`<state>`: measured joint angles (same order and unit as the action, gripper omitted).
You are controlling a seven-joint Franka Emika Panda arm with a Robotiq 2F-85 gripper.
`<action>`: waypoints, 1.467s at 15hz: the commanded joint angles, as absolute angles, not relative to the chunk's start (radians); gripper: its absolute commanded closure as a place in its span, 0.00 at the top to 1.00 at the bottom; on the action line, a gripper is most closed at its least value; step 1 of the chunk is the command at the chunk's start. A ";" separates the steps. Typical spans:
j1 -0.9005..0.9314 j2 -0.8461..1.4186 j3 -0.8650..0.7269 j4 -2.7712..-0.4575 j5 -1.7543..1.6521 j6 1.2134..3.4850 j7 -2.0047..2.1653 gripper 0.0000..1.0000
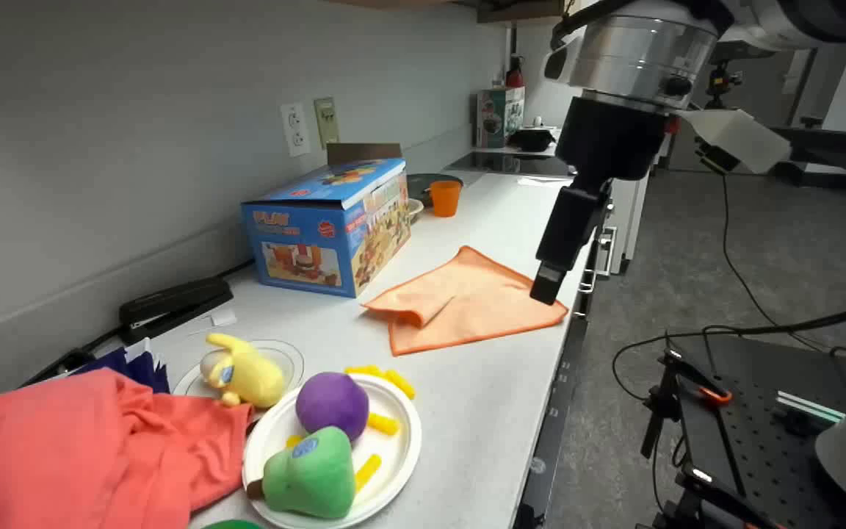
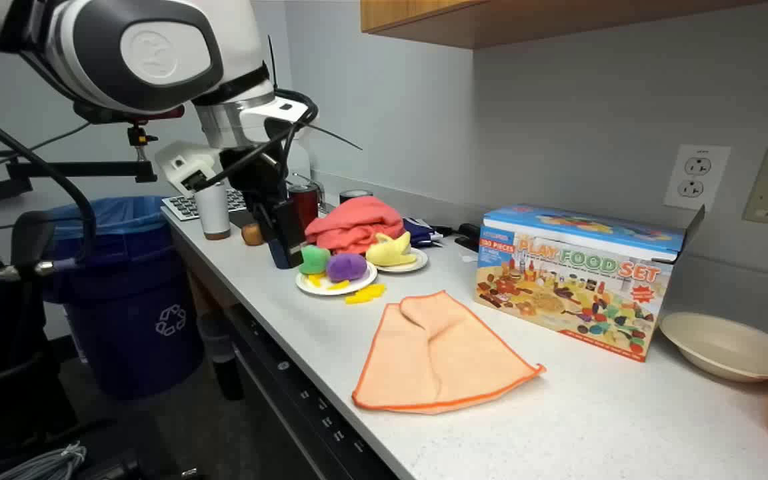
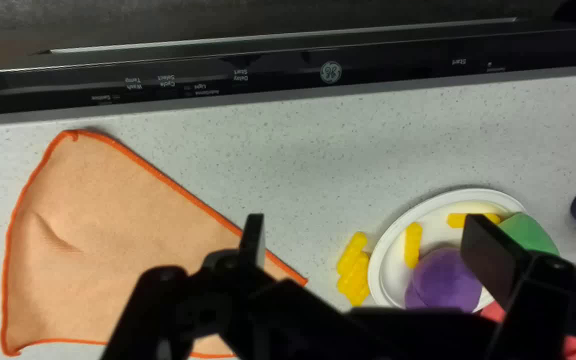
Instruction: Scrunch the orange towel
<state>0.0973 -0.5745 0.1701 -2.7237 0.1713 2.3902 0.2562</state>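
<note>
Towel (image 2: 451, 360) on counter (image 2: 577, 420), near box (image 2: 571, 287)

Orange towel (image 3: 123, 225): thin matt cloth, finely textured, stitched-looking edging. Counter (image 3: 308, 160): smooth, speckled, stone-like. Toy box (image 2: 571, 287): glossy printed card. Coral cloth (image 1: 63, 455): soft, matt. Purple toy (image 1: 331, 406): plush-looking. Plate (image 1: 393, 466): paper-like, matt. Cup (image 1: 445, 198): smooth, plastic-looking. Cabinet (image 2: 524, 23): wood, smooth. Arm collar (image 1: 640, 59): shiny metal. Control panel (image 3: 288, 70): glossy.

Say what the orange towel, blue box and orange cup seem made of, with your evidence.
Orange towel: thin matt cloth, perhaps microfibre; it folds softly.
Blue box: apparently printed card, faint sheen; flat panels, crisp edges, raised brown flap.
Orange cup: probably smooth plastic; even colour, rigid-looking shape.
</note>
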 commanded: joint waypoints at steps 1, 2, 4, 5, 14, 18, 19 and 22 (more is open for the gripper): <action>0.102 -0.575 0.165 -2.722 0.167 2.387 0.259 1.00; 0.102 -0.575 0.165 -2.722 0.167 2.387 0.259 1.00; 0.102 -0.575 0.165 -2.722 0.167 2.387 0.259 1.00; 0.102 -0.575 0.165 -2.722 0.167 2.387 0.259 1.00; 0.080 -0.540 0.159 -2.693 0.148 2.346 0.267 1.00; 0.037 -0.468 0.136 -2.633 0.113 2.299 0.263 1.00; 0.028 -0.444 0.129 -2.612 0.100 2.287 0.258 1.00; -0.004 -0.376 0.121 -2.552 0.047 2.271 0.266 1.00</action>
<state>0.0264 -0.4608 0.1300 -2.6376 0.0959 2.3109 0.2567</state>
